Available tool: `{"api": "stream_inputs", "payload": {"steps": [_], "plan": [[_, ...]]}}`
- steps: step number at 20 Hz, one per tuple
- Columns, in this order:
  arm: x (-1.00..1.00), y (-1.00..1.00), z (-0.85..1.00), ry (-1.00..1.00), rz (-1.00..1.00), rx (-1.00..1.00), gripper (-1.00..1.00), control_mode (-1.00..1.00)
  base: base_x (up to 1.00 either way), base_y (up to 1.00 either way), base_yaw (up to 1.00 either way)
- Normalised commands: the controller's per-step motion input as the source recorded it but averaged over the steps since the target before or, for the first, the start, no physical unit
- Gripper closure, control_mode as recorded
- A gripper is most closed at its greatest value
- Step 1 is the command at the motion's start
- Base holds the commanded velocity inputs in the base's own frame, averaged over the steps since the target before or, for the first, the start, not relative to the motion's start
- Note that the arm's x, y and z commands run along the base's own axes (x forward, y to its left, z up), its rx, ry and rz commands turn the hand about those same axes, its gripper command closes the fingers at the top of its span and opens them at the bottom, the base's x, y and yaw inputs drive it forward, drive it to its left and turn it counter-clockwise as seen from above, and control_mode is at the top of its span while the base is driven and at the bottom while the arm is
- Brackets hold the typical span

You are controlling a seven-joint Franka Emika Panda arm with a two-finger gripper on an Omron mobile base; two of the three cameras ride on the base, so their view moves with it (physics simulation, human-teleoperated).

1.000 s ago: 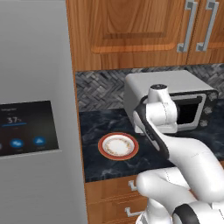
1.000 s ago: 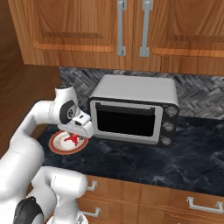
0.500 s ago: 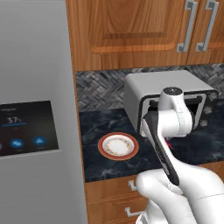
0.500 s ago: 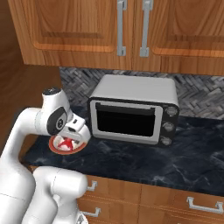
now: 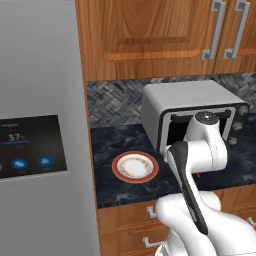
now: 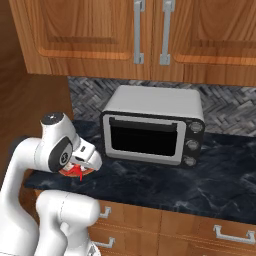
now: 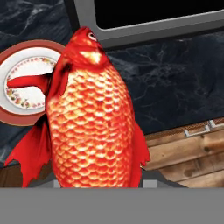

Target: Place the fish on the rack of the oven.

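The red-orange fish point(image 7: 89, 118) hangs head-up in front of the hand camera, held in my gripper point(image 6: 80, 167), whose fingers are hidden behind its body. Its red fin point(image 6: 75, 173) pokes out under the hand, above the counter's front edge. The white plate point(image 5: 135, 166) with the red-brown rim lies empty on the dark counter, to the left of the fish point(image 7: 26, 83). The wall oven and its wire rack are out of view.
A silver countertop toaster oven point(image 5: 192, 107) with its door shut stands right behind the hand point(image 6: 155, 107). A grey fridge point(image 5: 40, 100) with a display panel walls off the left. Wood cabinets point(image 6: 150, 35) hang above, and drawers point(image 6: 200, 227) sit below the counter.
The arm has folded back and its elbow swung right in the left base view. The hand with the fish has come back from the toaster oven toward the counter's front edge.
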Motion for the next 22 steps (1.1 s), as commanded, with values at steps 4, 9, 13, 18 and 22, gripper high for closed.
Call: {"api": "stream_inputs", "payload": {"steps": [4, 9, 13, 18, 22], "plan": [[-0.06, 0.0, 0.0, 0.0, 0.0, 0.0, 1.0, -1.0, 0.0, 0.0, 0.0], [0.0, 0.0, 0.0, 0.0, 0.0, 0.0, 1.0, 1.0, -0.59, 0.0, 0.0], [0.0, 0.0, 0.0, 0.0, 0.0, 0.0, 1.0, 1.0, -0.71, 0.18, 0.01], [0.0, 0.0, 0.0, 0.0, 0.0, 0.0, 1.0, 1.0, -0.78, 0.73, 0.09], [0.0, 0.0, 0.0, 0.0, 0.0, 0.0, 1.0, 1.0, -0.47, 1.0, 0.15]]}}
